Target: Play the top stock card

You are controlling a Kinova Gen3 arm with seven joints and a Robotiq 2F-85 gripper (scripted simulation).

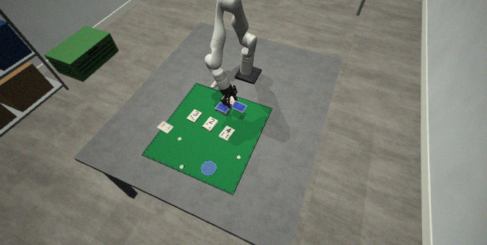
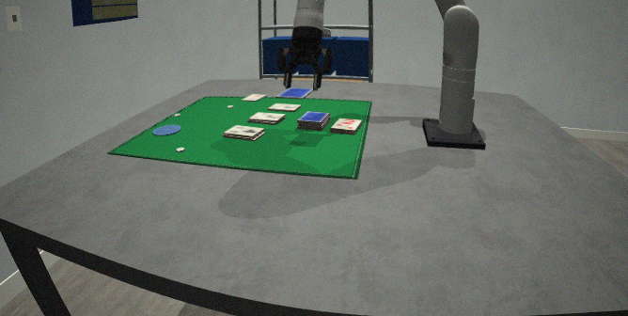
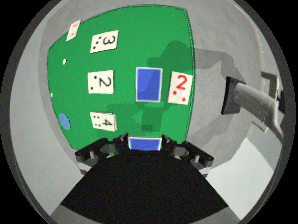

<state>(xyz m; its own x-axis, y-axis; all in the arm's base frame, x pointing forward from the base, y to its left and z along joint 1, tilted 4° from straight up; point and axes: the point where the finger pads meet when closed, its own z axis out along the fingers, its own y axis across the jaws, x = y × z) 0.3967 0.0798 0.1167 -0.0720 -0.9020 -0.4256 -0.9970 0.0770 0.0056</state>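
Grey counter [image 1: 310, 146] [image 2: 400, 244], arm [image 1: 217, 36] [image 2: 458, 66] mounted beyond the far edge of the green mat [image 1: 197, 146] [image 2: 197, 146] [image 3: 135, 20]. Arm arches high, bends over, then drops its forearm toward the mat; wrist points down. End effector [image 1: 232, 102] [image 2: 301, 86] [image 3: 144, 138] hangs above the mat's far part, fingers set fairly wide, gripping a blue-backed card [image 1: 239, 106] [image 2: 295, 92] [image 3: 144, 145] between the tips. Card is roughly level, back up, off the counter; its face is hidden. Stock [image 1: 221, 108] [image 2: 313, 118] [image 3: 148, 84] sits below on the mat, beside the red 2 pile [image 1: 232, 100] [image 2: 346, 125] [image 3: 180, 88]. In the top view, black 3 [image 1: 194, 116] [image 2: 284, 107] [image 3: 104, 41] left, black 2 [image 1: 210, 124] [image 2: 266, 118] [image 3: 101, 82] middle, black 4 [image 1: 227, 133] [image 2: 243, 132] [image 3: 103, 121] right.
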